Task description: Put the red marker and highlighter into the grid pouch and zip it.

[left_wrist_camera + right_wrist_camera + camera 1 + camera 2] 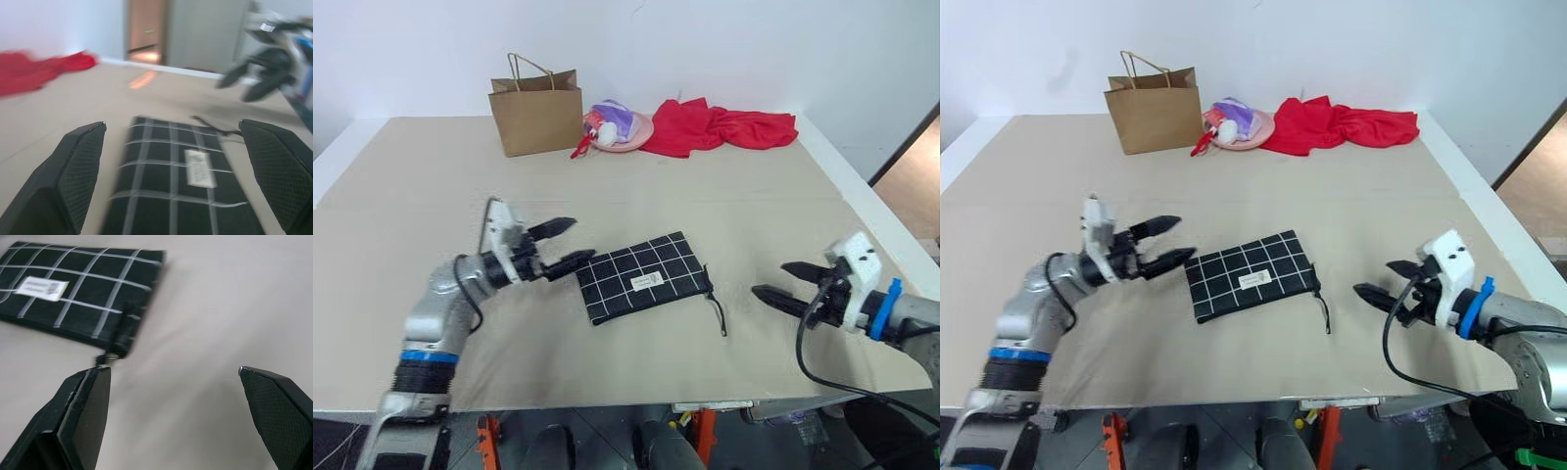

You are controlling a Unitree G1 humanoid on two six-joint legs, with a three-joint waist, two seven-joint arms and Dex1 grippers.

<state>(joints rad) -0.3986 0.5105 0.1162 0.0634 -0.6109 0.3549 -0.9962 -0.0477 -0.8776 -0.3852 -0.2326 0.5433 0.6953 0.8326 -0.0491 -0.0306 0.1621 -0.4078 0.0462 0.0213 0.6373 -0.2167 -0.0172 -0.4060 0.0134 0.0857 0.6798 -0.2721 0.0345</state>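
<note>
Grid pouch (644, 277) flat on table (431, 186), both grippers off it.
Long axis left-right, zipper cord end toward right gripper (781, 282); left gripper (570, 245) beside opposite end; both jaws released, empty.

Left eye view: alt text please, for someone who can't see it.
A black grid pouch lies flat on a tan table, between the open left gripper beside its end and the open right gripper, which is apart from it. At the far edge: a brown paper bag and red cloth.
</note>
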